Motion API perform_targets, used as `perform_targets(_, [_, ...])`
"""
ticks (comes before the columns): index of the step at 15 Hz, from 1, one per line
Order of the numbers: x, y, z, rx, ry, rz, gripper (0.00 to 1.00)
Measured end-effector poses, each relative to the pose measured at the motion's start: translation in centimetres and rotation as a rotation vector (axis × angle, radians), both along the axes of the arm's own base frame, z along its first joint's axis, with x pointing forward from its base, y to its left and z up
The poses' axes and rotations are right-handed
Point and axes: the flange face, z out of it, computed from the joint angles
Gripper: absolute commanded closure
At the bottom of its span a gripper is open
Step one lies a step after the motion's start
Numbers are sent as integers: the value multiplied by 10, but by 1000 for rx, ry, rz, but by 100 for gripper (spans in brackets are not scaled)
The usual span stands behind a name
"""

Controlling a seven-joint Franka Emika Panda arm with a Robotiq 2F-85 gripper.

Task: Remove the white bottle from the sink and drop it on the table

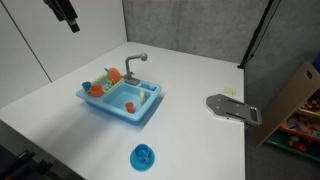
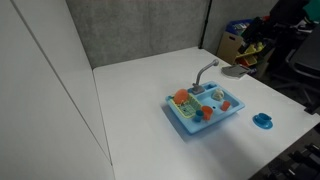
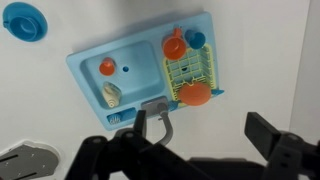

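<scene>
The light-blue sink [image 3: 90, 55] lies on the white table [image 3: 265, 60] and shows in both exterior views [image 1: 120, 100] [image 2: 205, 110]. In the wrist view, the cream-white bottle [image 3: 111, 94] lies in the basin near the grey faucet [image 3: 165, 118], beside a small orange item [image 3: 107, 68]. The bottle also shows in the exterior views. My gripper [image 3: 205, 135] is open and empty, high above the sink on the faucet side. It also shows at the top of an exterior view [image 1: 68, 15].
The sink's side tray holds a yellow rack [image 3: 190, 72] with orange items [image 3: 196, 93] and a blue cup. A small round blue dish [image 1: 143, 155] and a flat grey object [image 1: 232, 108] lie on the table. A grey wall stands behind it.
</scene>
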Motion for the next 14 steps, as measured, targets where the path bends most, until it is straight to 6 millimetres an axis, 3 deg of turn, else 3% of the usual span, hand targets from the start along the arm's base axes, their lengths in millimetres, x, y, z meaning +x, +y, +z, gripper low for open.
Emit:
perform_targets(8, [57, -39, -34, -95, 77, 2, 0])
perform_targets(14, [87, -68, -71, -115, 131, 79, 0])
